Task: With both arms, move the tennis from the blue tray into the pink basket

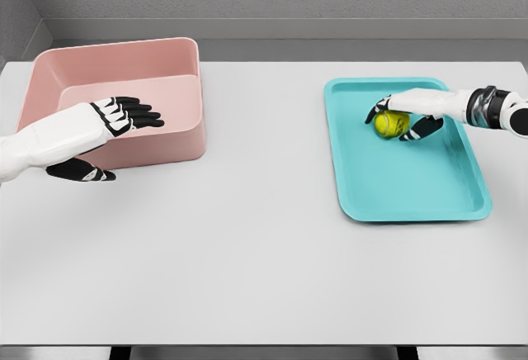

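Starting at the table's [264, 277] left edge, I see my left hand [115, 125] hanging over the front wall of the pink basket [124, 67], which sits at the far left corner. Its fingers are straight and held together, thumb dropped below, gripping nothing.

The middle of the table lies between the two containers, which are well apart.

Toward the right edge is the blue tray [412, 187], long axis running from near to far. The tennis ball [391, 124] rests in the tray's far half, near the middle of its width. My right hand [404, 116] comes in from the right edge and is wrapped over the ball: fingers arched across the top, thumb tucked underneath on the near side. I read that as a closing grasp, though I can't tell whether the ball is off the tray floor yet.

What the next move turns on: the ball is under the right hand, and the basket is far to its left, beside the left hand. I'd judge a mid-table handover is needed.
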You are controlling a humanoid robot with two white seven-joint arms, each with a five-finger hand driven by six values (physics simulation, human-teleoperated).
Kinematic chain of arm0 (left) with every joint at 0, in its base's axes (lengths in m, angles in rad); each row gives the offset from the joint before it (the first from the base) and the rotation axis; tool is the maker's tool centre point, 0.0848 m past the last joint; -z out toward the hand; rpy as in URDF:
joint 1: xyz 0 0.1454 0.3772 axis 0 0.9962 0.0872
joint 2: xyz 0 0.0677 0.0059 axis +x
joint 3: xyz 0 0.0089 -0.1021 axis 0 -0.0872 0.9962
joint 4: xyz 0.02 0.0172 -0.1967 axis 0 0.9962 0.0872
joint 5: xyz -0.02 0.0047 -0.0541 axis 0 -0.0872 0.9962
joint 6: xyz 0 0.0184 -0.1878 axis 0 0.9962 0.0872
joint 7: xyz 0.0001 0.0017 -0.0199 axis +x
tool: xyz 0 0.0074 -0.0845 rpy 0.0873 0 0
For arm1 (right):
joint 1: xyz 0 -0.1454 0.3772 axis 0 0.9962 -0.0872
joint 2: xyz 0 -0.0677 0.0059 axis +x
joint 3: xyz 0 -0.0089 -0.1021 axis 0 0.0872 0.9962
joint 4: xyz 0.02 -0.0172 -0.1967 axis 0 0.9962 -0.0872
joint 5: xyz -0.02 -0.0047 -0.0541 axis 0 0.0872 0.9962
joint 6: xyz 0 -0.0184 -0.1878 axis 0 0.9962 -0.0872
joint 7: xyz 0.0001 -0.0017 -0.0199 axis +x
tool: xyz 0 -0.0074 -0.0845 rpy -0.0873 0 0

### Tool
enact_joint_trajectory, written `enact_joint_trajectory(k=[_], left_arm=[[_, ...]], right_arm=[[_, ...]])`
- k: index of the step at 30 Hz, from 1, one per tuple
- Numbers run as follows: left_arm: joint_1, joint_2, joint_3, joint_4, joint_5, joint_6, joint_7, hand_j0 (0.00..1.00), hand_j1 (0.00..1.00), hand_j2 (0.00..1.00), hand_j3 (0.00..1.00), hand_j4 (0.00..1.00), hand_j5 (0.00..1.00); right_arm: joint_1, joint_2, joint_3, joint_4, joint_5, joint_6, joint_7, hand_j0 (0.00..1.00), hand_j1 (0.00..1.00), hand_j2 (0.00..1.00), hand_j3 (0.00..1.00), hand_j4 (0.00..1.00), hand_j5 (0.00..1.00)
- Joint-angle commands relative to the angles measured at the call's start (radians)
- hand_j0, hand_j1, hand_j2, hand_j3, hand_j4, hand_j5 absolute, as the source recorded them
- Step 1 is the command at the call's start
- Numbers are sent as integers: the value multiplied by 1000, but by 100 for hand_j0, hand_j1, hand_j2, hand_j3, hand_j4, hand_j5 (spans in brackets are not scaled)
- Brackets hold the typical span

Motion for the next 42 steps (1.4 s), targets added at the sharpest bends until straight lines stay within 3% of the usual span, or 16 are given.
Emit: enact_joint_trajectory(k=[1,13,20,33,42], left_arm=[[0,2,1,0,7,1,1,100,100,100,100,100,100],[0,2,1,0,7,1,1,100,100,100,100,100,100],[0,2,1,0,7,1,1,100,100,100,100,100,100],[2,2,1,-6,9,1,1,100,100,100,100,100,100],[2,6,2,-6,9,1,1,100,100,100,100,100,100]], right_arm=[[0,1,-7,0,1,-1,4,64,64,64,64,64,64],[-5,1,-16,0,-4,-1,2,58,58,58,58,58,58],[-8,-17,-51,-35,-5,-1,0,54,54,54,54,54,54],[-12,-91,-73,-250,-33,-1,-10,54,54,54,54,54,54],[-8,-99,-71,-407,-51,-1,-16,54,54,54,54,54,54]])
